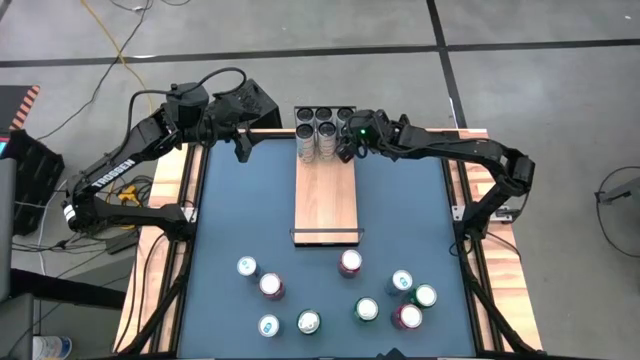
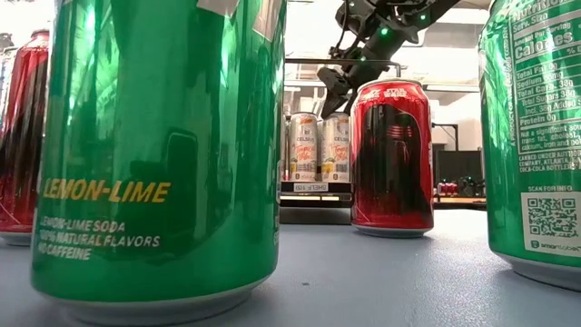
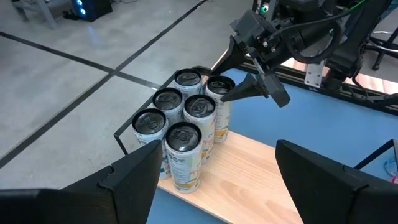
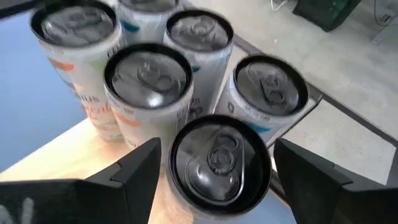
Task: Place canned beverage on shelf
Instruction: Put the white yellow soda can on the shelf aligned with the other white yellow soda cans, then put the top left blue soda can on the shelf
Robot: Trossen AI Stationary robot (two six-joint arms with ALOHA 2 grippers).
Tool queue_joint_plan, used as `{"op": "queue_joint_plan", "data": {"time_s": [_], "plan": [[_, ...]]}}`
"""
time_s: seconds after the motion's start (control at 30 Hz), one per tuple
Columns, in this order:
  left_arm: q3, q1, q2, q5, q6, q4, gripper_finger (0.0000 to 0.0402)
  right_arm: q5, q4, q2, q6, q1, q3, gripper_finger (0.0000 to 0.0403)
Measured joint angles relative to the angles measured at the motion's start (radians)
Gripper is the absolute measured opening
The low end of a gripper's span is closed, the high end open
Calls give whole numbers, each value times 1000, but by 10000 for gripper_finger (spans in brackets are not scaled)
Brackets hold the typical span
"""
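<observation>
Nearest can (image 4: 219, 163), rigid, slick and probably heavy, stands shelved between the released right gripper (image 4: 214, 171) jaws; grasp near the rim.

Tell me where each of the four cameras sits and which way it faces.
High: overhead, straight down on the table; both arms show.
Low: tabletop level, looking past a lemon-lime can toward the shelf; the right claw shows.
Left wrist: past its own fingers at the shelved cans.
Right wrist: down over those cans.
Both wrist views share them.
</observation>
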Motion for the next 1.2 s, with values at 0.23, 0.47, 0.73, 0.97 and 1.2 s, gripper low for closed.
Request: {"op": "queue_joint_plan", "data": {"time_s": [0.23, 0.47, 0.73, 0.97, 1.2], "plan": [[0, 0, 0, 0, 0, 0, 300, 0, -7, 0, -1, 1, 14, 296], [0, 0, 0, 15, 0, 0, 300, 0, -82, -11, -61, 27, 115, 296], [0, -37, -1, 262, -29, -1, 300, -8, -411, -78, -190, 78, 411, 296], [27, -235, -1, 216, -93, -48, 300, -7, -638, -134, -269, 152, 686, 296], [147, -508, -1, -49, -235, -254, 300, -3, -770, -200, -270, 210, 816, 296]]}}
